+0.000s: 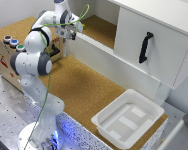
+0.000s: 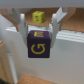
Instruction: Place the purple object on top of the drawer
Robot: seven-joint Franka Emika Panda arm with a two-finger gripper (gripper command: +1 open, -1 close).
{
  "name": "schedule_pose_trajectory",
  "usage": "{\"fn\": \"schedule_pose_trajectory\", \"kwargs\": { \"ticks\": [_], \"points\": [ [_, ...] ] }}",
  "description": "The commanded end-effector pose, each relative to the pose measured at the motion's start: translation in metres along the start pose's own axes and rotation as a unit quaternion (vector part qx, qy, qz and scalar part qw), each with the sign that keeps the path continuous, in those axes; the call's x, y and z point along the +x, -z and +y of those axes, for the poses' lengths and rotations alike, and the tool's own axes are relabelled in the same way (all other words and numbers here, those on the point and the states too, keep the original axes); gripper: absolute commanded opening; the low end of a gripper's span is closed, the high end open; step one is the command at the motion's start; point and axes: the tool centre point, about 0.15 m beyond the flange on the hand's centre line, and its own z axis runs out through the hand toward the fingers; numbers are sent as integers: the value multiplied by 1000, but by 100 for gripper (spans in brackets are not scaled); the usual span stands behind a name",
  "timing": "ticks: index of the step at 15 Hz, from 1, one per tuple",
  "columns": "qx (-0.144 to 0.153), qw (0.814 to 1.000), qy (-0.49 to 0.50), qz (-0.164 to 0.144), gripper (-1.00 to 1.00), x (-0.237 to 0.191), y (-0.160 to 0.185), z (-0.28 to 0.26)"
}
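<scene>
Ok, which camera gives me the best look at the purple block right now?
The wrist view. The purple block fills the middle of that picture, held between the jaws, its yellow arrow mark plain. In the exterior view the gripper is small and blurred, and the block cannot be made out.
</scene>
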Motion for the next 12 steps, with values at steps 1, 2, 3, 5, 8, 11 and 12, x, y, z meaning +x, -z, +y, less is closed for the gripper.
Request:
{"fn": "schedule_pose_trajectory", "kwargs": {
  "ticks": [1, 2, 3, 5, 8, 11, 12],
  "points": [
    [62, 993, 97, 28, -100, -51, 16, -77],
    [85, 988, 125, 36, -100, -55, 19, -95],
    [96, 981, 166, 41, -100, -60, 19, -115],
    [130, 965, 221, 49, -100, -67, 21, -148],
    [184, 945, 264, 51, -100, -77, 25, -175],
    [239, 919, 310, 48, -100, -87, 21, -198],
    [256, 905, 335, 50, -100, -90, 16, -208]
  ]
}}
